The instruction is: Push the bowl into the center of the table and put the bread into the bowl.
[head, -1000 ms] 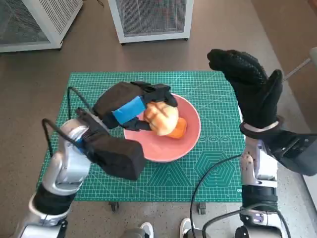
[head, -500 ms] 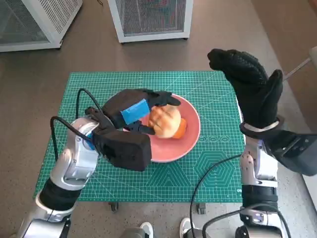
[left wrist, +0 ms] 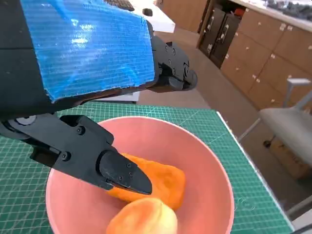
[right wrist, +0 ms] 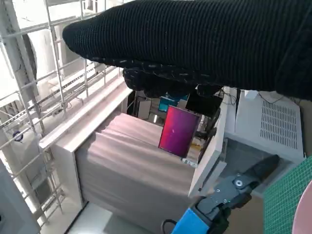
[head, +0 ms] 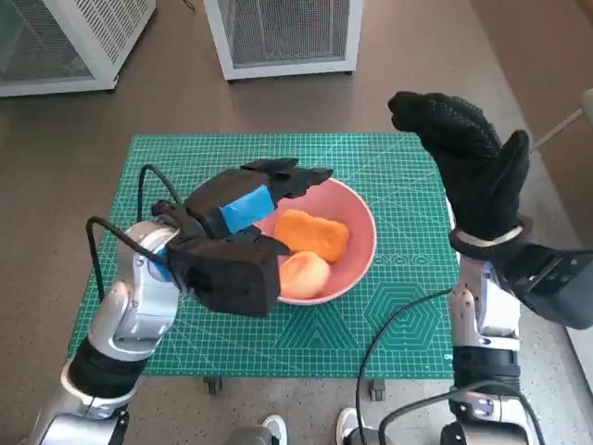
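Observation:
A pink bowl (head: 356, 219) (left wrist: 204, 170) sits near the middle of the green cutting mat (head: 408, 176). In it lie a round bread roll (head: 304, 275) (left wrist: 144, 219) and an orange piece of food (head: 313, 234) (left wrist: 161, 180), side by side. My left hand (head: 250, 197) (left wrist: 87, 53) hovers over the bowl's left rim with its fingers spread and nothing in them. Raised above the mat's right edge, my gloved right hand (head: 468, 158) (right wrist: 195, 48) is upright and holds nothing.
Two white mesh cabinets (head: 283, 32) (head: 65, 42) stand on the floor beyond the table. Cables (head: 389, 343) hang by the right arm at the mat's front edge. A grey chair (left wrist: 287, 126) stands off the table's right side.
The left hand has let go of the bread roll, which dropped into the bowl's front part, uncovering the orange piece. The hand's fingers have spread over the rim. The right hand stayed still.

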Robot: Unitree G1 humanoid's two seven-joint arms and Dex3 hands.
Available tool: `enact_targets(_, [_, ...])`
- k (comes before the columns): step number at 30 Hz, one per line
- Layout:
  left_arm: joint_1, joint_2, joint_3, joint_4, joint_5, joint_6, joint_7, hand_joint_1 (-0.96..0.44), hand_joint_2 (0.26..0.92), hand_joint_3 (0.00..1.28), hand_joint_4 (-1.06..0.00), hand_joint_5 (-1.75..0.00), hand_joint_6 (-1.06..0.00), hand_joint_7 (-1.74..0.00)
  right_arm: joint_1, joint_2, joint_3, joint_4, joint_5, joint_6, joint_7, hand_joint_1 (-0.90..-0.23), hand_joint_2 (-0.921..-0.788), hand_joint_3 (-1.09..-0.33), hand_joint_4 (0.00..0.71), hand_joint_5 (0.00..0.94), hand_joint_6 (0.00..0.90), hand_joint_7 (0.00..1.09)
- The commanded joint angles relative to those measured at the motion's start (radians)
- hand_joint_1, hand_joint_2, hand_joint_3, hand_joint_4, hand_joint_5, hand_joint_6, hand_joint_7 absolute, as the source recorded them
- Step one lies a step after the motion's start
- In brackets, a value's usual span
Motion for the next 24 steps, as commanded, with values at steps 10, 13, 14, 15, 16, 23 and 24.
enact_targets(10, [0.064,-0.033,0.239,0.060,-0.310,-0.132,0.063,-0.37,0.912,0.02,-0.11,0.00,-0.29,-0.02,0.030,0.005,0.004,-0.012,-0.007,0.012,-0.008,-0.637,-0.921,-0.760,0.190,0.001,0.012,0.43])
enact_targets(13, [0.078,-0.058,0.292,0.083,-0.385,-0.174,0.092,-0.39,0.918,0.04,-0.13,-0.01,-0.30,-0.02,0.033,0.005,0.005,-0.021,-0.007,0.017,-0.011,-0.638,-0.921,-0.760,0.191,0.001,0.013,0.43])
enact_targets(14, [0.085,-0.074,0.316,0.090,-0.416,-0.190,0.107,-0.40,0.919,0.05,-0.14,-0.01,-0.31,-0.02,0.034,0.005,0.005,-0.024,-0.007,0.019,-0.013,-0.638,-0.921,-0.760,0.191,0.001,0.013,0.43])
enact_targets(15, [0.090,-0.085,0.331,0.095,-0.438,-0.203,0.119,-0.42,0.919,0.07,-0.15,-0.02,-0.31,-0.03,0.035,0.005,0.005,-0.026,-0.007,0.021,-0.014,-0.638,-0.921,-0.760,0.191,0.001,0.013,0.43])
enact_targets(16, [0.096,-0.101,0.349,0.098,-0.466,-0.217,0.133,-0.44,0.920,0.08,-0.17,-0.02,-0.31,-0.03,0.035,0.004,0.006,-0.029,-0.008,0.022,-0.016,-0.638,-0.921,-0.760,0.191,0.001,0.013,0.43])
enact_targets(23, [0.129,-0.180,0.414,0.129,-0.577,-0.341,0.207,-0.51,0.921,0.19,-0.23,-0.04,-0.33,-0.04,0.039,0.002,0.008,-0.056,-0.017,0.037,-0.034,-0.636,-0.921,-0.762,0.190,0.001,0.013,0.43])
enact_targets(24, [0.133,-0.189,0.421,0.135,-0.586,-0.362,0.218,-0.52,0.921,0.21,-0.24,-0.04,-0.33,-0.04,0.039,0.002,0.009,-0.061,-0.018,0.040,-0.038,-0.636,-0.921,-0.762,0.190,0.001,0.013,0.43])
